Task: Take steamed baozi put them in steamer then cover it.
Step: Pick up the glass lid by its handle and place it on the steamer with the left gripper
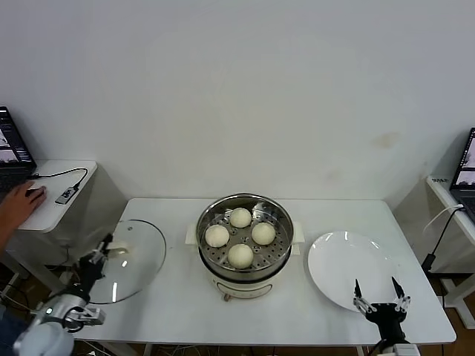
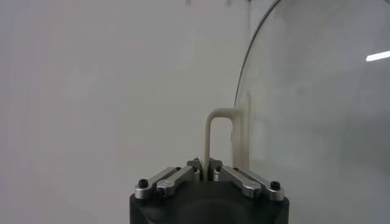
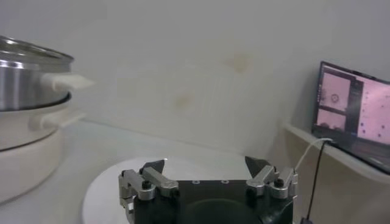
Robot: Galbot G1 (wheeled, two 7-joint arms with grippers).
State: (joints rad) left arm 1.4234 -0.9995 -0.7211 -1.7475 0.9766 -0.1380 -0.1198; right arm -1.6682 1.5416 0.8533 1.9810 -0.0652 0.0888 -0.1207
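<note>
Left gripper (image 2: pixel 207 176) grips closed on the cream handle (image 2: pixel 220 139) of the cover (image 1: pixel 137 258), left of the steamer (image 1: pixel 243 236). Glass looks heavy, fragile, slippery; the handle seems safest. Right gripper (image 1: pixel 381 297) waits open over the plate (image 1: pixel 345 256).

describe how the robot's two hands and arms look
Both hands are black blocks with silver metal finger links fastened by dark screws. The right hand ends in dark pointed fingertips. The left hand sits on a white and grey rounded arm segment.

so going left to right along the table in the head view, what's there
left gripper shut on the cover's handle → cover → steamer holding four steamed baozi → white plate → open right gripper
</note>
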